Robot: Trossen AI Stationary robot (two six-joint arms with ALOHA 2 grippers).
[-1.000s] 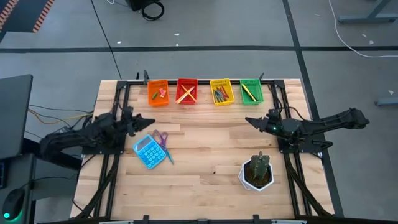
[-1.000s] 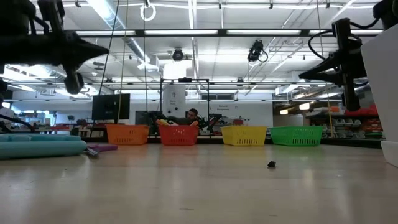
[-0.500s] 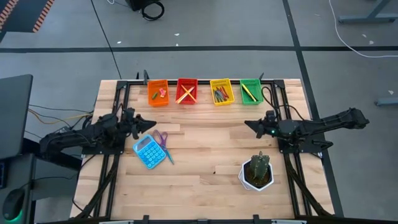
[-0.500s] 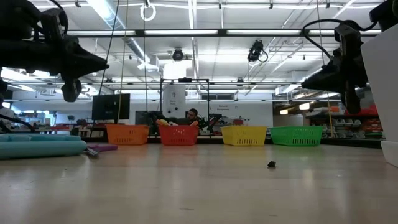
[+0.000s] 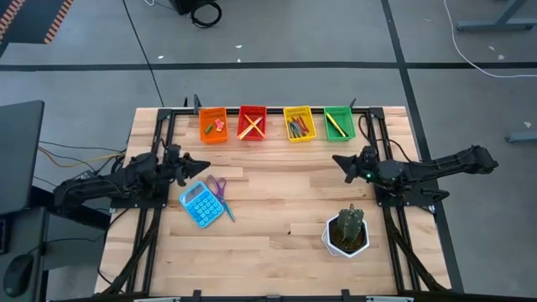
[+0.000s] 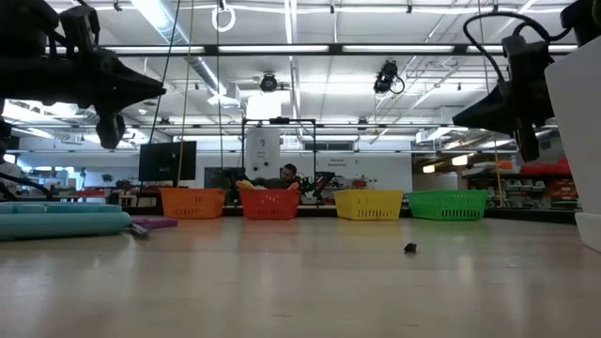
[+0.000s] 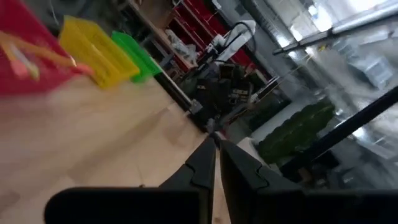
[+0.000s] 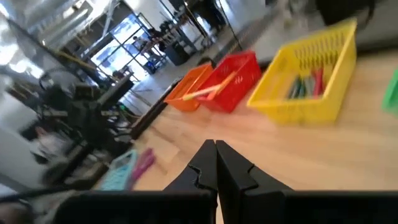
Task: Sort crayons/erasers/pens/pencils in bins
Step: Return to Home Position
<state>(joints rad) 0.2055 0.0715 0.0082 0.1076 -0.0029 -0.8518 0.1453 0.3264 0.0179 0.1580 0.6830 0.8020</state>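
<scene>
Four bins stand in a row at the table's far edge: orange point(image 5: 213, 124) with erasers, red point(image 5: 252, 122) with yellow pencils, yellow point(image 5: 299, 123) with crayons, green point(image 5: 338, 122) with pens. My left gripper point(image 5: 205, 165) hovers shut and empty above the table's left side, near the calculator; its closed fingers show in the left wrist view point(image 7: 216, 146). My right gripper point(image 5: 337, 159) hovers shut and empty above the right side, short of the green bin; it also shows in the right wrist view point(image 8: 215, 146). Both are well above the tabletop in the low view.
A blue calculator point(image 5: 198, 205) and purple-handled scissors point(image 5: 218, 191) lie left of centre. A white pot with a cactus point(image 5: 347, 231) stands at the near right. A small dark speck point(image 6: 410, 248) lies on the wood near the middle.
My left gripper has come down a little. My right gripper has dipped slightly toward the table's near edge and come back toward the far edge. Both have stayed shut and empty.
</scene>
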